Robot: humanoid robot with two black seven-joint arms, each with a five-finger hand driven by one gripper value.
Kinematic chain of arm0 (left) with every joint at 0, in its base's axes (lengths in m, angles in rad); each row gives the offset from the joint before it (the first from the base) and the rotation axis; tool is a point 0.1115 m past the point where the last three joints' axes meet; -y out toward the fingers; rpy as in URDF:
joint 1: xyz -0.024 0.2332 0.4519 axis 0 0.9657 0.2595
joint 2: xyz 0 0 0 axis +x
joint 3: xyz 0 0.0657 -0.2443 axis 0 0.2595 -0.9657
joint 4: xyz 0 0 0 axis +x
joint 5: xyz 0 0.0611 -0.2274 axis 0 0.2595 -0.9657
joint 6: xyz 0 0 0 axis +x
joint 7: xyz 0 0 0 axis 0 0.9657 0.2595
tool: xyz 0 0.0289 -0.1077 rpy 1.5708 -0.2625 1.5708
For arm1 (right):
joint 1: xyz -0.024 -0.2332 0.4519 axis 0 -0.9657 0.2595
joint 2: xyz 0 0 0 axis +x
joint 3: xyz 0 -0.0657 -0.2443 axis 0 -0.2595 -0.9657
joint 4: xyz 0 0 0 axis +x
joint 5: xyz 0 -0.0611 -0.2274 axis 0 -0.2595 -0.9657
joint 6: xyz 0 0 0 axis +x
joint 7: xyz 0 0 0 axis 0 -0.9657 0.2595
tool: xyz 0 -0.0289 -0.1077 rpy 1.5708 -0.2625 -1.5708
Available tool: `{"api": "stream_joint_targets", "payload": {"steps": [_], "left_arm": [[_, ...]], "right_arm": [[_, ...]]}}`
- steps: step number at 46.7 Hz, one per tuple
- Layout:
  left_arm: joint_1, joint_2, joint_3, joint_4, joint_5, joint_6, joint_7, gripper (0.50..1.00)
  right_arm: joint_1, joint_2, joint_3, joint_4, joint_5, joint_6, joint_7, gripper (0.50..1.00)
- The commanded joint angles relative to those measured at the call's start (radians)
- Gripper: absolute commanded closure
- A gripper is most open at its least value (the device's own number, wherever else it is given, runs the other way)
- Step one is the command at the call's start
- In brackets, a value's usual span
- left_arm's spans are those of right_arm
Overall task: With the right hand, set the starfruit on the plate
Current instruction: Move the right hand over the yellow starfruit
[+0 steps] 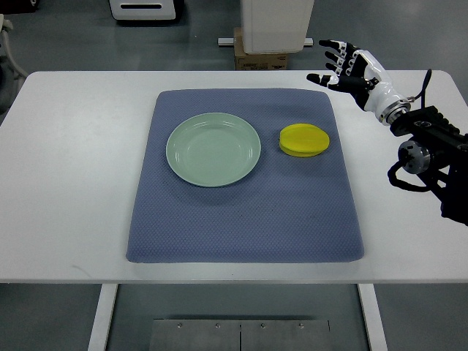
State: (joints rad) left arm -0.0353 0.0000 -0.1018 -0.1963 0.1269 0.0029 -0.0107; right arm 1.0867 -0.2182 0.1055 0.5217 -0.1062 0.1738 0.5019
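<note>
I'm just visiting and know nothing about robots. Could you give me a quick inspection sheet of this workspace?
Surface: white table with a blue mat on it.
Job's things: yellow starfruit on the mat, right of the empty green plate, not touching.
Clutter: nothing seen.
Hands: right hand open, raised near the table's far right corner, holding nothing; left not in view.
Cables: black cable along the right arm.
Surroundings: grey floor, cardboard box behind the table.

The starfruit is yellow and lies flat on the blue mat. The plate, pale green and round, lies just left of it, apart.
</note>
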Motion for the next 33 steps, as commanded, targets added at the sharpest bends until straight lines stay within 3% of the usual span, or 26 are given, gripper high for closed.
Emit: {"api": "stream_joint_targets", "payload": {"steps": [1, 13, 24, 33], "left_arm": [[0.000, 0.000, -0.001, 0.000, -0.001, 0.000, 0.000, 0.500], [0.000, 0.000, 0.001, 0.000, 0.000, -0.001, 0.000, 0.500], [0.000, 0.000, 0.001, 0.000, 0.000, 0.000, 0.000, 0.500], [0.000, 0.000, 0.001, 0.000, 0.000, 0.000, 0.000, 0.500]], "right_arm": [[0.024, -0.001, -0.093, 0.000, -0.052, -0.002, 0.020, 0.500], [0.062, -0.041, -0.205, 0.012, -0.217, -0.002, 0.060, 0.500], [0.134, -0.141, -0.345, 0.181, -0.273, -0.002, 0.098, 0.500], [0.168, -0.144, -0.435, 0.199, -0.285, -0.037, 0.095, 0.500]]}}
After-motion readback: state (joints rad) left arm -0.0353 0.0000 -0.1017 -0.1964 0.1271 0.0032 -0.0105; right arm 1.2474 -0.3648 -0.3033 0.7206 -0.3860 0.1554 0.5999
